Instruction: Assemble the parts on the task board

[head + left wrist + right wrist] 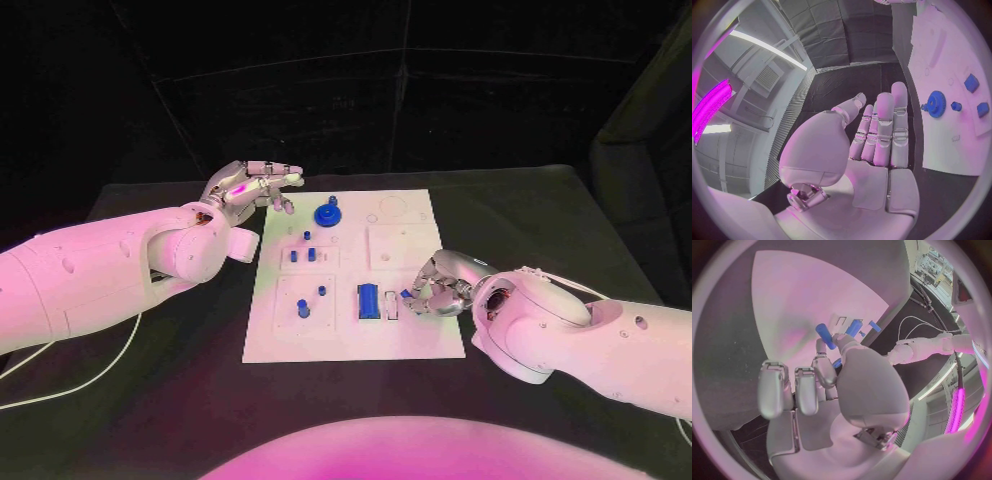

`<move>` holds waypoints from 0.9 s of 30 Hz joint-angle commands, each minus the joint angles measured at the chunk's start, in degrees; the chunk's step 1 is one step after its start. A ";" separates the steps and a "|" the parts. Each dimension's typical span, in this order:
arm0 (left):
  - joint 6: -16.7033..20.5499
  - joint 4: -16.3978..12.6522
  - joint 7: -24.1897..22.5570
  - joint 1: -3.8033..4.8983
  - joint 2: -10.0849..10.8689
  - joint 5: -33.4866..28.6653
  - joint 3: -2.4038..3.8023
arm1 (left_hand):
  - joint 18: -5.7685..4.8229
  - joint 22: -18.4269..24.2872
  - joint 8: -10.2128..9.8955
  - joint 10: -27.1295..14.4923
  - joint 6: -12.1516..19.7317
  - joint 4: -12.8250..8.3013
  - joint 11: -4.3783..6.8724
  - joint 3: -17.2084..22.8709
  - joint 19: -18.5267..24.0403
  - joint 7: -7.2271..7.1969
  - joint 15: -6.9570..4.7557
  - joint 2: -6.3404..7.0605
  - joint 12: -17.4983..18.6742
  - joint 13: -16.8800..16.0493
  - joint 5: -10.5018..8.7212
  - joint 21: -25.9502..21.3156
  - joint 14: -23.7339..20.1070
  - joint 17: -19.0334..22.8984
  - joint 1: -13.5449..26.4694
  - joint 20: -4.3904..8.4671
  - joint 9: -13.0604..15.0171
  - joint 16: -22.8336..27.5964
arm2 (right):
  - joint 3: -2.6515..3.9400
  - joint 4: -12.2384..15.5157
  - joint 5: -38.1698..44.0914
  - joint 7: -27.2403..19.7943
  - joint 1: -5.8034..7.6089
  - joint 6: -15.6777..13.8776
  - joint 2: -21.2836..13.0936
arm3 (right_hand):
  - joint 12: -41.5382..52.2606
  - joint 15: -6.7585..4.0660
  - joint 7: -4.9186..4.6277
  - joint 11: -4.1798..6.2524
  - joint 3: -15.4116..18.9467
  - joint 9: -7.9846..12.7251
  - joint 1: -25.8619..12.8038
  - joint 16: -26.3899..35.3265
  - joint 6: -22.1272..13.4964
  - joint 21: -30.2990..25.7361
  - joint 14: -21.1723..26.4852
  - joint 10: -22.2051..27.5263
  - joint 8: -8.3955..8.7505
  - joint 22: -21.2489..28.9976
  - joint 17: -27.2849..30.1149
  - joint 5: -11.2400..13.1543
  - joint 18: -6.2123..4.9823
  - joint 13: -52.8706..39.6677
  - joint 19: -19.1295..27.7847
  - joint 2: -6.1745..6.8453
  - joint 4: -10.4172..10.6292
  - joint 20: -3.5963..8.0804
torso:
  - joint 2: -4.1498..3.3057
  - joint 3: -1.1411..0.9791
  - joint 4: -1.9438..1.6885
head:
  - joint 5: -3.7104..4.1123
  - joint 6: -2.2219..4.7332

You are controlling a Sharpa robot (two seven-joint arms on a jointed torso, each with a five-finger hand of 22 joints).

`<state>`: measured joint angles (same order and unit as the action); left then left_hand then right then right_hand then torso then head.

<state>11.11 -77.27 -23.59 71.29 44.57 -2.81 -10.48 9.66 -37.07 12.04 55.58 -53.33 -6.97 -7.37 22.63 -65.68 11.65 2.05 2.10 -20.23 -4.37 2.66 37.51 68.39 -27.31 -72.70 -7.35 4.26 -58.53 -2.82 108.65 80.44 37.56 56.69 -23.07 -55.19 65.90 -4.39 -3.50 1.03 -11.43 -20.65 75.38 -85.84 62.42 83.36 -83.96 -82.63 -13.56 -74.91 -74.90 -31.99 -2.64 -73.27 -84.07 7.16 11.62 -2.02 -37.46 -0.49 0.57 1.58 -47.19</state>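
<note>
The white task board (pixel 418 335) lies in the middle of the black table. A blue gear (pixel 329 213) stands on its far part, with small blue parts (pixel 302 255) just nearer. My left hand (pixel 257 188) hovers by the board's far left corner, fingers spread and nothing in them; the left wrist view shows its flat palm (pixel 873 150) beside the gear (pixel 936 104). My right hand (pixel 440 288) is low over the board's near right part, next to a tall blue block (pixel 369 300). Its thumb and a finger pinch a small blue part (pixel 837 362).
More small blue parts (pixel 303 307) sit in the board's near left section. Recesses (pixel 392 212) mark the far right of the board. Black table (pixel 173 390) surrounds it, with a white cable (pixel 87 375) running along the left side.
</note>
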 commanded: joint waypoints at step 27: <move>-0.98 -0.21 -0.11 0.10 -0.12 -0.09 0.05 | 0.79 0.09 0.19 -0.40 0.38 -0.28 0.03 0.07 0.03 -0.05 0.11 0.15 -0.33 -0.03 0.18 -0.31 -0.40 0.05 -0.52 -0.42 0.07 -0.26 | 0.02 -2.71 -3.78 0.80 0.10 1.21 4.24 | 1.17 -1.20 1.41 1.16 -1.23 -0.99 -3.43 -0.75 3.61 1.03 -4.80 -1.55 -0.96 -7.21 -8.99 0.37 0.70 -0.98 -2.09 0.11 1.32 1.10 | -0.03 -0.07 0.03 | -0.45 -0.31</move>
<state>10.82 -77.37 -23.43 71.30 44.49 -2.81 -10.48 9.67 -37.07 12.04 55.58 -53.33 -6.96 -7.37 22.63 -65.68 11.65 2.06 2.10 -20.23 -4.37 2.66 37.51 68.39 -27.32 -72.70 -7.35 4.26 -58.53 -2.82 105.95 76.93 38.29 56.71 -22.57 -51.03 67.22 -5.14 -2.54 2.04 -12.27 -21.60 72.35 -86.41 65.19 84.08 -84.15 -83.64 -14.21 -74.91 -74.94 -31.94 -2.65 -74.32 -84.06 7.24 12.97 -1.22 -37.47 -0.57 0.61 1.08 -47.46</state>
